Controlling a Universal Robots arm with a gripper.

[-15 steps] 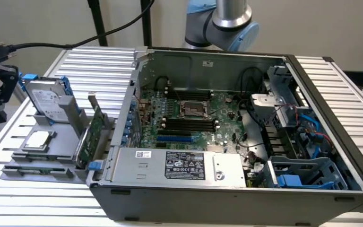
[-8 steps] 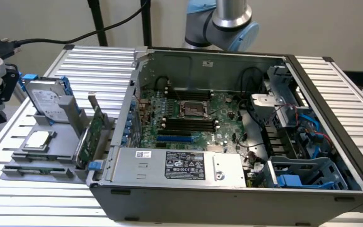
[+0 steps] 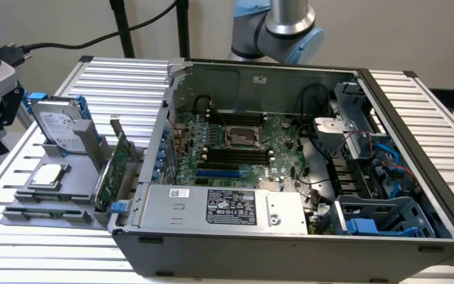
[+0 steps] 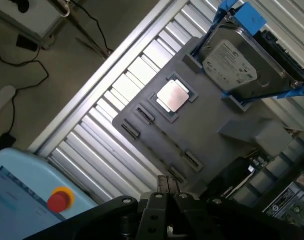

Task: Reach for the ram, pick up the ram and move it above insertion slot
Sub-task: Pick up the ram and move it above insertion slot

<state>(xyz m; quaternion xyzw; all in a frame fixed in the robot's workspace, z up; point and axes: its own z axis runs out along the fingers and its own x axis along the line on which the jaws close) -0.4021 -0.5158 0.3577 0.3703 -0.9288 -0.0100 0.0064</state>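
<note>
The ram (image 3: 44, 210) lies along the front edge of the grey holder tray (image 3: 73, 190), at the exterior view's left of the open computer case (image 3: 290, 248) — apart from the fingers, not gripped. The gripper (image 4: 167, 183) hangs over that tray's edge with its two fingertips (image 4: 163, 184) pressed together and nothing between them. Just past the tips are the tray's small clips, farther out the processor chip (image 4: 172, 95), and beyond that the hard drive (image 4: 231, 62) in its blue frame.
</note>
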